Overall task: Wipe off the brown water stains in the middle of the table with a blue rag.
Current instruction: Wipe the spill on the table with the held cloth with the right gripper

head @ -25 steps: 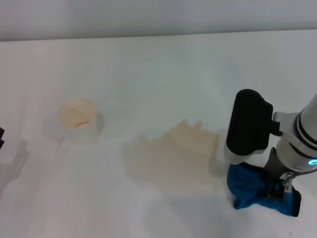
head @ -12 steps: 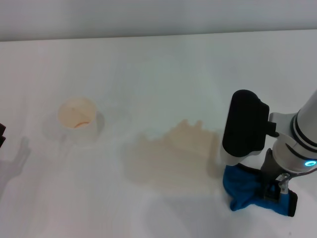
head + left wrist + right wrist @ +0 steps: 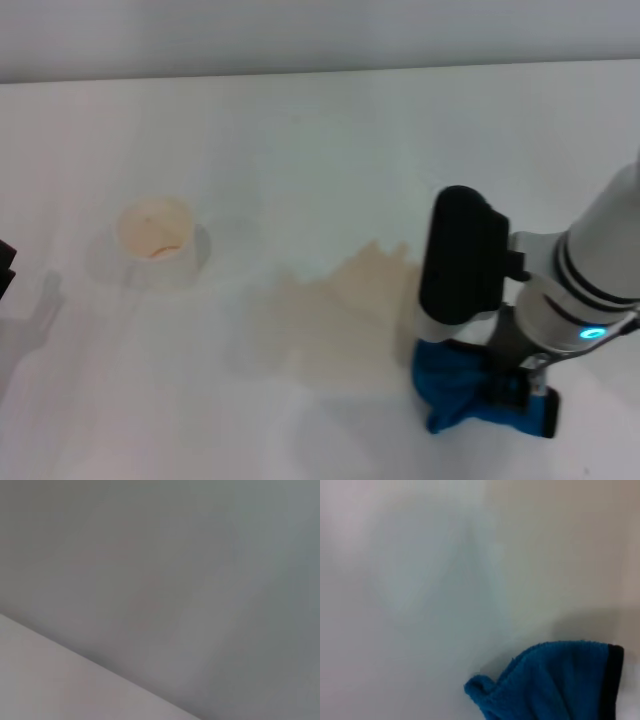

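Note:
The brown water stains spread as a pale tan blotch in the middle of the white table. My right gripper is at the blotch's right edge, shut on the bunched blue rag, which is pressed on the table and overlaps the stain's right edge. The large black wrist housing shows above and left of the fingers. In the right wrist view the blue rag with its black trim lies beside the tan wet area. My left gripper is parked at the far left edge, barely in view.
A white cup with brownish residue inside stands left of the stain. The left wrist view shows only a blank grey surface.
My right gripper has slid left with the blue rag, from right of the stain onto its right edge. The stain's right part is now covered. The left arm has not moved.

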Motion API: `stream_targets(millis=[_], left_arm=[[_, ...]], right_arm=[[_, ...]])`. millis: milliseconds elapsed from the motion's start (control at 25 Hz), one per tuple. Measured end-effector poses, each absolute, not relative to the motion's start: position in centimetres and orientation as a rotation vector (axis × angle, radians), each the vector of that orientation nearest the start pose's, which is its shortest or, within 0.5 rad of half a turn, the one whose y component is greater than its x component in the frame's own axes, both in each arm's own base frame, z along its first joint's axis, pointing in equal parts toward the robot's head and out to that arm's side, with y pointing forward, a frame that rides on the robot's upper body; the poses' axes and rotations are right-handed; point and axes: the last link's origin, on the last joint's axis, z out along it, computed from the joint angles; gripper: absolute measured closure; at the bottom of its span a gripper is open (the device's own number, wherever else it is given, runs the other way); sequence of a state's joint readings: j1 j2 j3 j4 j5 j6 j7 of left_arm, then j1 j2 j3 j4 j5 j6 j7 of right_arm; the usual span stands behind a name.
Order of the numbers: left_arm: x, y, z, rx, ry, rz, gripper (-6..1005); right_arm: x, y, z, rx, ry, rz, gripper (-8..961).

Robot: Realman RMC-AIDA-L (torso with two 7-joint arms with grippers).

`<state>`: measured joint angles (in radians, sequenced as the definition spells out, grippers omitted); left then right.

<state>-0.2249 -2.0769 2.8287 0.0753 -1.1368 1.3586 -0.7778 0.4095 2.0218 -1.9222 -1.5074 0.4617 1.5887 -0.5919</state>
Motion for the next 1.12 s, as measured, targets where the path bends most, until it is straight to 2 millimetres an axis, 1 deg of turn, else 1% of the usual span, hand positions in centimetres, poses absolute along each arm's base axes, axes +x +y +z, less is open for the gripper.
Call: stream_targets(millis=[240,520,720,880,960,1120], left_arm=[[-36.9,23.7,-2.7,-1.573,-1.067,-1.036,134],[-36.9,23.8,-2.6,-1.577,-1.065,-1.035,134],[-36.8,24.0,-2.6,-1.580,-1.060,-1.036,133],[-36.9,24.2,-2.4,-1.585,-1.050,-1.030,133],[-36.8,24.3,-2.4,-1.587,-1.048,-1.030,133],[-36.7,24.4,-2.4,-1.589,-1.046,-1.032,133]], right_arm=[[19.4,27.6,-6.6,-2.827,0.462,-0.927,743],[18.1,27.9,-9.3,-2.931,0.426,-0.830,743],[17.9,27.9,-9.6,-2.943,0.429,-0.791,742],[17.8,28.2,-9.8,-2.946,0.450,-0.806,742],[17.9,28.6,-10.1,-2.956,0.484,-0.806,760],[17.8,28.8,-10.3,-2.952,0.485,-0.765,795]])
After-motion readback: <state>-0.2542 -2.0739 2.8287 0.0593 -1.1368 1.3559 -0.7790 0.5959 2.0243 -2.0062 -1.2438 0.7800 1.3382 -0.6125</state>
